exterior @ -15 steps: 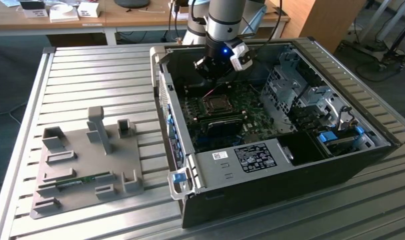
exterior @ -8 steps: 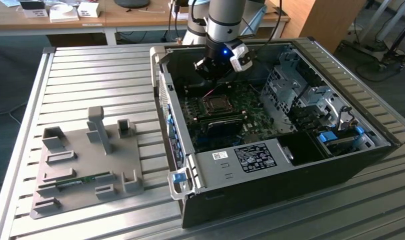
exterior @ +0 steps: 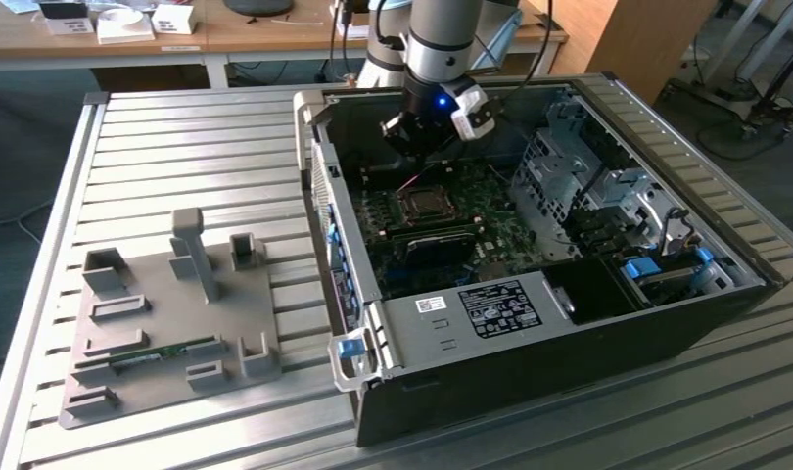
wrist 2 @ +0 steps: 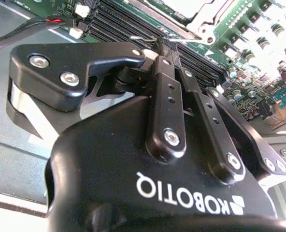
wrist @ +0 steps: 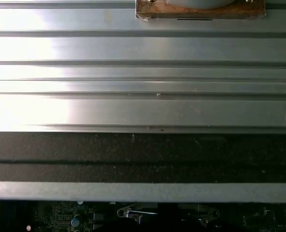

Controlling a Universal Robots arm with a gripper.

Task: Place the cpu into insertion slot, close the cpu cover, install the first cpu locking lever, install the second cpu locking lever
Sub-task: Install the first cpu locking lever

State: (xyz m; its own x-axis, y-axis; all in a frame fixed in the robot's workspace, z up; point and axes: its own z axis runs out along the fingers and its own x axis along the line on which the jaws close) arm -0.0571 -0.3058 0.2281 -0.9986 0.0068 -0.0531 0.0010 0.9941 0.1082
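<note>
Hovering inside the computer case (exterior: 501, 372), the end effector (exterior: 420, 147) hangs above the cpu cover (exterior: 430, 204) in the exterior view. Second wrist view: end effector clenched, tips apparently touching the locking lever (wrist 2: 142, 37). First wrist view: ribbed tabletop (wrist: 143, 48).

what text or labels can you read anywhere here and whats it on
On the body of the gripper, upside down in the second wrist view: a white brand mark, not read out.
On the computer case, a black label: too small to read.
Beside it, a white sticker: too small.
</note>
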